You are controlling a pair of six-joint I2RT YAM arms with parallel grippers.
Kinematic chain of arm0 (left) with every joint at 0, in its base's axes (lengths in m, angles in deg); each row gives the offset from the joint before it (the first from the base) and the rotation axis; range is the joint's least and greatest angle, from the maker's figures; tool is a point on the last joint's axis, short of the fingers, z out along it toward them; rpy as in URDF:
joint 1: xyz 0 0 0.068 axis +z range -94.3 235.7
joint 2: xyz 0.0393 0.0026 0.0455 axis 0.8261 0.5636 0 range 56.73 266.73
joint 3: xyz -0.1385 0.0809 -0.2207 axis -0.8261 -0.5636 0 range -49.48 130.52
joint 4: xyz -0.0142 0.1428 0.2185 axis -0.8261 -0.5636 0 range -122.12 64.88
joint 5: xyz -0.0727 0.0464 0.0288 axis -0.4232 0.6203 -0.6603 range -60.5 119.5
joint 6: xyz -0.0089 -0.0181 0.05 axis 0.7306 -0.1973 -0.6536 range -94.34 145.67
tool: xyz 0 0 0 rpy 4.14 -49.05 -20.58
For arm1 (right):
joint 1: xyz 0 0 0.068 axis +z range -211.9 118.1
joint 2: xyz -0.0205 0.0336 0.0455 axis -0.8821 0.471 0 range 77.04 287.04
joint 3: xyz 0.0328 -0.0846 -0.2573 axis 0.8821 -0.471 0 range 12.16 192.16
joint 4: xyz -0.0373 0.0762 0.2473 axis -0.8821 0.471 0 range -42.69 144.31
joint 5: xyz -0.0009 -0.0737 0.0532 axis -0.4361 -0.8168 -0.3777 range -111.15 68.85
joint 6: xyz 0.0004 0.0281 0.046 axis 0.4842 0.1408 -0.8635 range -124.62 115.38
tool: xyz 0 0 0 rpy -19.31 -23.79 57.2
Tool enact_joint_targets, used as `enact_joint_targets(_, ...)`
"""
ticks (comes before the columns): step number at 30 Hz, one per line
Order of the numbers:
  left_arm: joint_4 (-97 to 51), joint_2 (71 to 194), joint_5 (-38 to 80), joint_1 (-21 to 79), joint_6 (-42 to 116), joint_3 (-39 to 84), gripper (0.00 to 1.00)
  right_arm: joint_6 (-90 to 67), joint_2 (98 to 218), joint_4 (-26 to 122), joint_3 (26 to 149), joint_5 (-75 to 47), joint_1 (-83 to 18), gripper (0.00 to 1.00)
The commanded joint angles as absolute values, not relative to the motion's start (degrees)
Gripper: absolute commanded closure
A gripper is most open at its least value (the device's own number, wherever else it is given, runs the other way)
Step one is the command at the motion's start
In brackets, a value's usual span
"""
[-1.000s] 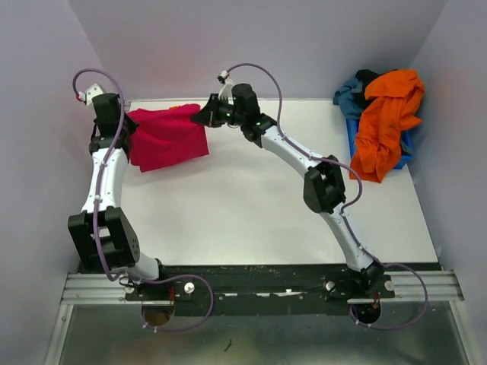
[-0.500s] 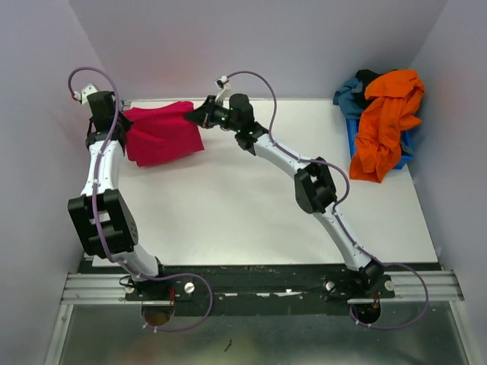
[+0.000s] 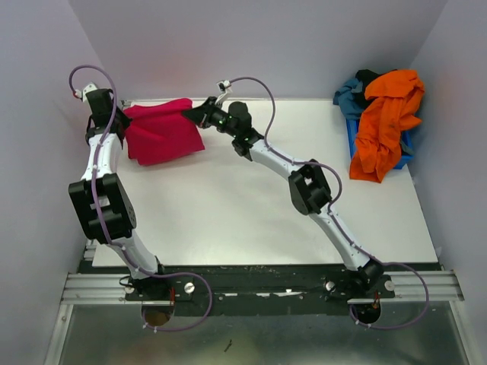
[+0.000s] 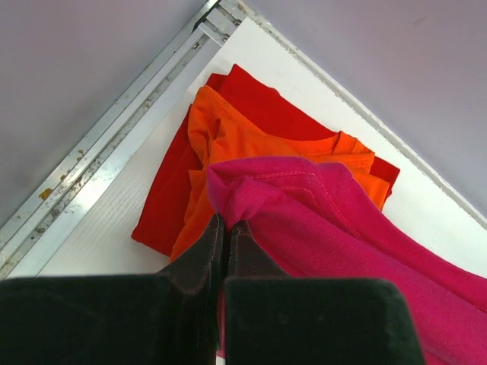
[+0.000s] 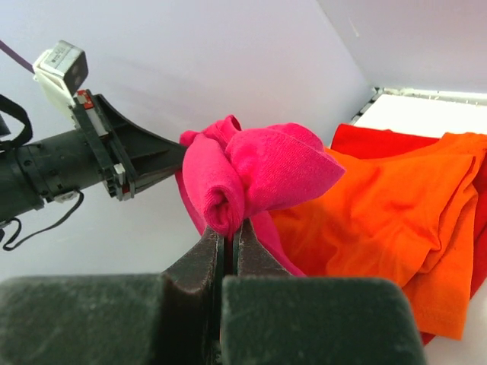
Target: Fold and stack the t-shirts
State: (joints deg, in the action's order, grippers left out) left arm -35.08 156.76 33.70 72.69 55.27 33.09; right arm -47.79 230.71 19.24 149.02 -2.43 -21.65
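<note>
At far-left corner: magenta tee [image 3: 161, 135] stretched left-right; left gripper [image 4: 226, 228], right gripper [image 5: 228, 228] each clamped on one end.

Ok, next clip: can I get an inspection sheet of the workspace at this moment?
Surface: white table, no stains seen.
Job's things: magenta tee bunched over folded orange tee on red tee, far-left corner; loose orange tee, teal tee and black tee heaped far right.
Clutter: blue bin under that heap.
Grippers: left gripper and right gripper, fingers shut on the magenta tee.
Cables: purple cables loop above both arms.
Surroundings: plain walls; nothing else seen.
</note>
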Motion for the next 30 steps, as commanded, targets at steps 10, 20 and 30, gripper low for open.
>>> enact_joint_targets(10, -28.6, 168.4, 33.2, 75.6, 54.6, 39.9, 1.0, -50.0, 236.6, 5.6, 153.1, -16.5, -22.4, 0.99)
enact_joint_targets(20, -27.1, 173.6, 32.3, 75.6, 56.0, 43.5, 1.0, -47.9, 238.3, 4.2, 154.7, -19.7, -22.4, 0.99)
enact_joint_targets(30, -27.4, 181.2, 30.8, 75.6, 57.9, 51.6, 1.0, -47.9, 237.2, 5.1, 154.3, -24.1, -22.9, 0.0)
